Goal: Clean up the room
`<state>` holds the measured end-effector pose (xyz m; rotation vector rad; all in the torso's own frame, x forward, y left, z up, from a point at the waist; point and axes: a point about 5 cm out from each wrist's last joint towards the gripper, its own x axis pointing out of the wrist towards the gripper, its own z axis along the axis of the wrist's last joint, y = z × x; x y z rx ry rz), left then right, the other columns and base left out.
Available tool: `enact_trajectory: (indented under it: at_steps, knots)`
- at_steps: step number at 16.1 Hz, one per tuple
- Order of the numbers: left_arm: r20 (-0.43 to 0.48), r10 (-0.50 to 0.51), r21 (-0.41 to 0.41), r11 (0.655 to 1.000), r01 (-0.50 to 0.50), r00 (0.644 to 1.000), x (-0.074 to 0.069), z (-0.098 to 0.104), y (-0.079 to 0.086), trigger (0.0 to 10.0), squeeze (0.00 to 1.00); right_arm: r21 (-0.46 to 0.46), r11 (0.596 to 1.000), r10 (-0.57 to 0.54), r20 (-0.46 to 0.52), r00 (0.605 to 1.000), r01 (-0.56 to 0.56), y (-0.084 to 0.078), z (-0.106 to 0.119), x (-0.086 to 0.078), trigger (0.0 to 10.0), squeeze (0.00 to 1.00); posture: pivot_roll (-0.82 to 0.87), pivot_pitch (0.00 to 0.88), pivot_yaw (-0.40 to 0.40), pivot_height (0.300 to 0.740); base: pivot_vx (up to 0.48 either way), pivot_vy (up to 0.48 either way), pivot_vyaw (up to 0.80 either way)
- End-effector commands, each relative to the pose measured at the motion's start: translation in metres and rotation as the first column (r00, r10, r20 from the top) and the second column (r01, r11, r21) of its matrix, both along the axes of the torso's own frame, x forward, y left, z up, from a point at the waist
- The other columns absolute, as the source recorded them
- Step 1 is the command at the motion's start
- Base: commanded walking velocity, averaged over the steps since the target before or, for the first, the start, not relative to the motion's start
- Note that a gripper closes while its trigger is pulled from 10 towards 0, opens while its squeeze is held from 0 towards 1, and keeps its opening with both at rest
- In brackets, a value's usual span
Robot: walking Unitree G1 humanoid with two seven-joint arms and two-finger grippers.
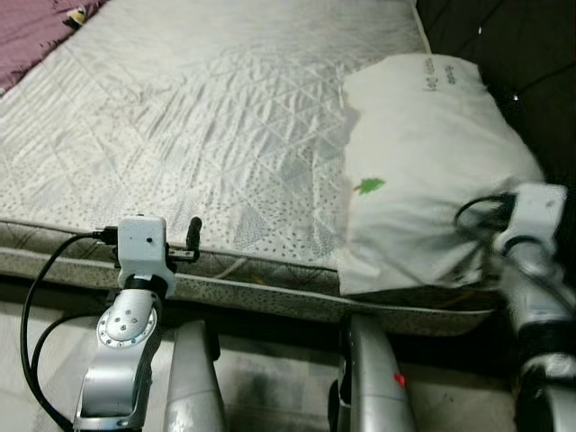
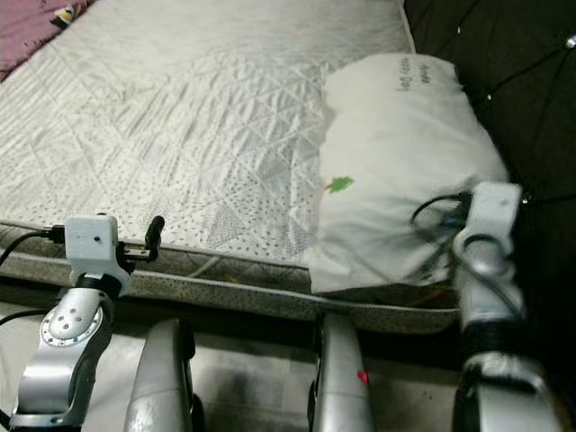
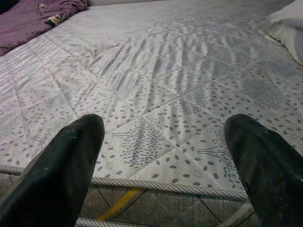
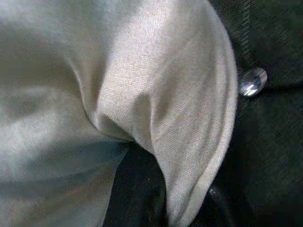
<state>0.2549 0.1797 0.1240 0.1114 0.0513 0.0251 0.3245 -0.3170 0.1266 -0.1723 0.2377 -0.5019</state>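
the right gripper [image 1: 490, 236] is pressed into the soft, light pillow [image 1: 423, 162] at the mattress's [image 1: 180, 135] near right corner, grip unclear; best pinched by a bunched edge, while the left gripper [image 3: 163, 156] gapes empty.

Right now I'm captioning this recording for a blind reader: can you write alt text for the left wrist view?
Two black fingers of the left pincer stand wide apart, aimed over the near edge of a bare quilted mattress with a grey leaf print. A purple cloth lies crumpled at a far corner, and the edge of a white pillow shows at the opposite side.
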Motion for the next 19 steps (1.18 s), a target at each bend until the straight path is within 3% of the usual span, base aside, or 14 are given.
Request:
enact_trajectory:
  at_steps: [1, 2, 4, 7, 12, 14, 16, 19]
  knots:
    - [-0.002, 0.013, 0.012, 1.000, -0.013, 1.000, 0.001, -0.001, 0.003, 10.0, 0.00, -0.026, 0.999, -0.029, 0.096, 0.995, 0.032, -0.012, 0.025, 0.004, 10.0, 0.31, 0.08, 0.029, -0.032, 0.536, 0.000, 0.000, 0.00]
    - [0.001, 0.013, 0.013, 1.000, -0.013, 1.000, 0.002, 0.000, 0.003, 10.0, 0.00, -0.021, 1.000, -0.019, 0.110, 0.994, 0.021, -0.013, 0.029, 0.006, 10.0, 1.00, 0.08, 0.022, -0.032, 0.536, 0.000, 0.000, 0.00]
    - [0.006, 0.014, 0.014, 1.000, -0.014, 1.000, 0.003, 0.001, 0.003, 10.0, 0.00, -0.024, 1.000, -0.012, 0.107, 0.994, 0.015, -0.010, 0.026, 0.006, 10.0, 1.00, 0.08, 0.017, -0.033, 0.536, 0.000, 0.000, 0.00]
    - [-0.005, 0.022, 0.015, 1.000, -0.022, 1.000, 0.004, -0.004, 0.007, 10.0, 0.00, -0.004, 1.000, 0.011, 0.058, 0.998, -0.011, 0.001, 0.003, 0.001, 10.0, 1.00, 0.08, 0.000, -0.016, 0.536, 0.000, 0.000, 0.00]
    - [0.012, 0.026, 0.010, 1.000, -0.026, 1.000, 0.011, -0.002, 0.006, 10.0, 0.00, 0.028, 0.998, 0.056, 0.009, 0.998, -0.057, 0.027, -0.035, -0.027, 10.0, 1.00, 0.07, 0.000, -0.015, 0.536, 0.000, 0.000, 0.00]
    - [0.018, 0.027, 0.009, 1.000, -0.027, 0.999, 0.014, -0.002, 0.006, 10.0, 0.00, 0.032, 0.996, 0.082, 0.028, 0.996, -0.083, 0.037, -0.036, -0.031, 10.0, 1.00, 0.07, 0.000, -0.014, 0.536, 0.000, 0.000, 0.00]
    - [0.033, 0.024, 0.010, 1.000, -0.025, 0.999, 0.017, -0.002, 0.008, 10.0, 0.00, -0.004, 0.986, 0.165, 0.075, 0.983, -0.165, 0.061, -0.038, -0.038, 10.0, 1.00, 0.05, 0.000, -0.015, 0.536, 0.000, 0.000, 0.00]
    - [0.064, 0.049, 0.008, 0.999, -0.049, 0.997, 0.024, 0.003, 0.013, 10.0, 0.00, -0.051, 0.962, 0.272, 0.186, 0.944, -0.268, 0.092, -0.021, -0.039, 10.0, 1.00, 0.05, 0.000, -0.009, 0.536, 0.000, 0.000, 0.00]
